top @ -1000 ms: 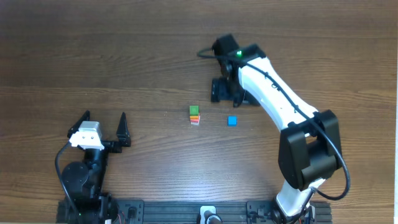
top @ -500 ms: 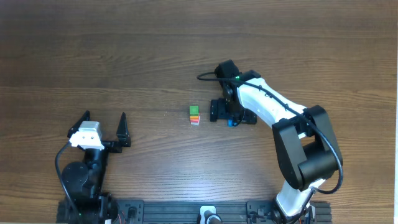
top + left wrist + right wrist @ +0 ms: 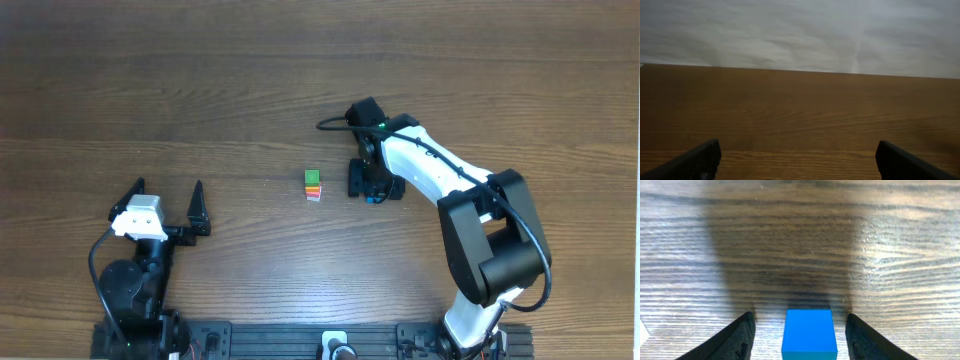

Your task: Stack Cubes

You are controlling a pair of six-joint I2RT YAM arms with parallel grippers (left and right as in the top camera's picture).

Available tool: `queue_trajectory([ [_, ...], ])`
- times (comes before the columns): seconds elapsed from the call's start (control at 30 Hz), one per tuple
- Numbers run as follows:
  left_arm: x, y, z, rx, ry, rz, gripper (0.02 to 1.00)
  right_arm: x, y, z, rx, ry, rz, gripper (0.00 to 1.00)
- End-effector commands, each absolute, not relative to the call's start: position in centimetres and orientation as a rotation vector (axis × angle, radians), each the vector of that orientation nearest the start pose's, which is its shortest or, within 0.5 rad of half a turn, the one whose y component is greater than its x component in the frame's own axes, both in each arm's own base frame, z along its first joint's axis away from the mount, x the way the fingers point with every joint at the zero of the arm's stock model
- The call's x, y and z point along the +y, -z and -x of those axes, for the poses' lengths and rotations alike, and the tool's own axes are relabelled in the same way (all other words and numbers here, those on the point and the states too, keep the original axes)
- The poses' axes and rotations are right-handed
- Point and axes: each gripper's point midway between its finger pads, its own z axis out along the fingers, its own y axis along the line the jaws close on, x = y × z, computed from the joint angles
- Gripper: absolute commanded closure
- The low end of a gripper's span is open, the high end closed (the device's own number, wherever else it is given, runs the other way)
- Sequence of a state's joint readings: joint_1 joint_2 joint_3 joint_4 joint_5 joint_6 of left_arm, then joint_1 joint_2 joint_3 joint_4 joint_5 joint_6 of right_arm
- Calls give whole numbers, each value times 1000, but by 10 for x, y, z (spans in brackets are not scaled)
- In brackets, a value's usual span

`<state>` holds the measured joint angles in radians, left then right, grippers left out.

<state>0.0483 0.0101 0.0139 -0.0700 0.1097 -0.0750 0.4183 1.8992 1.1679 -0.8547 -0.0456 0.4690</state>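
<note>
On the brown wood-grain counter (image 3: 200,80) the right pincer (image 3: 375,188) straddles the blue cube (image 3: 808,332) — fingers apart, gaps either side — near a small stack (image 3: 313,186), green on top, perhaps orange beneath. The left pincer (image 3: 167,190) gapes wide, facing a pale wall (image 3: 800,30).

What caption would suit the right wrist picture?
Open right gripper straddling a small blue cube on the wooden table.
</note>
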Motion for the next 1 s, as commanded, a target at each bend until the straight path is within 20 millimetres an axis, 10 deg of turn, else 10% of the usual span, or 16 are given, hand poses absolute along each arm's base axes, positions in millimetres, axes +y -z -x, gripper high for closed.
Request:
queue_trajectory([
  [0.03, -8, -160, -246, 1635, 124, 20, 18, 126, 1, -290, 3174, 24, -94, 437],
  [1.0, -8, -160, -246, 1635, 124, 21, 18, 135, 1, -291, 3169, -29, -43, 595],
])
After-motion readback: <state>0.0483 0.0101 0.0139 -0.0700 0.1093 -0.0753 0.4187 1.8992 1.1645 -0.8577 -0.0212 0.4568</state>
